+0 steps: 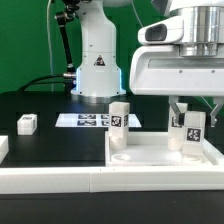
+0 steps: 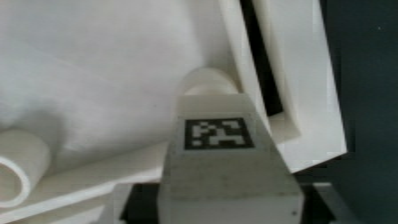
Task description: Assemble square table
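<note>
The white square tabletop (image 1: 150, 152) lies on the black table toward the exterior view's right, raised rim up. One white tagged leg (image 1: 119, 118) stands upright at its far corner toward the exterior view's left. My gripper (image 1: 189, 118) is shut on a second tagged leg (image 1: 188, 130) and holds it upright over the tabletop's near corner toward the exterior view's right. In the wrist view this leg (image 2: 217, 135) fills the space between my dark fingers (image 2: 143, 200), above the tabletop (image 2: 89, 80) near its rim (image 2: 267, 70). Whether its end is in a socket is hidden.
A loose white tagged leg (image 1: 27, 123) lies on the table at the exterior view's left. The marker board (image 1: 88, 120) lies behind the tabletop, in front of the robot base (image 1: 97, 65). A long white border rail (image 1: 100, 182) runs along the front.
</note>
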